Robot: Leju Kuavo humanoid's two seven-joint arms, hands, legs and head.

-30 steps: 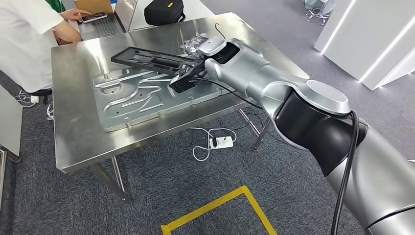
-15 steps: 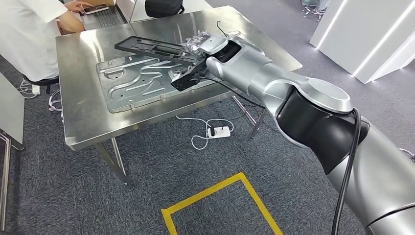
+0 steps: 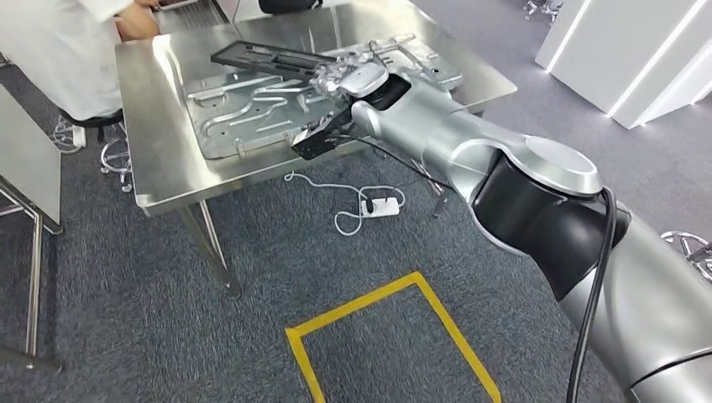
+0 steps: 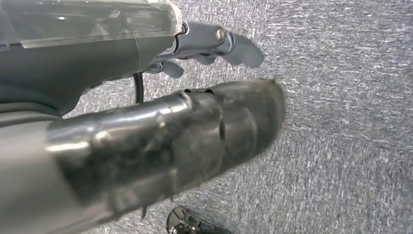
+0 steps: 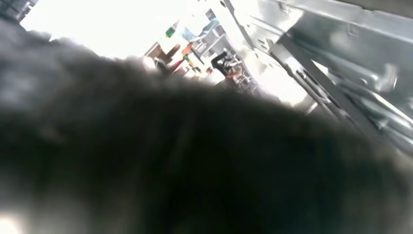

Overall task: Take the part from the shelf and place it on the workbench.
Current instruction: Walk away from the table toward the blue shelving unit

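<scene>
Right hand (image 3: 340,84) reaching out over the steel workbench (image 3: 159,126), fingers closed around the near end of a long black frame part (image 3: 269,59). Part stretching away to the far left from the hand, above the stamped metal panel (image 3: 243,113) lying flat on the bench; cannot tell whether resting on the panel or held just clear of it. Black block (image 3: 312,140) under the wrist, at the near edge of the bench. In the right wrist view, mostly dark blur up close, with a strip of the black frame part (image 5: 311,87) against bright metal.

Left hand (image 4: 214,41) hanging over grey carpet (image 4: 341,97), fingers loosely curled together with nothing in them.

Seated at the far left corner of the bench, a person in a white top (image 3: 63,46). On the carpet below the bench, a white power strip (image 3: 379,206) with a looping white cable. Nearer on the floor, yellow tape (image 3: 378,336) marking a square
</scene>
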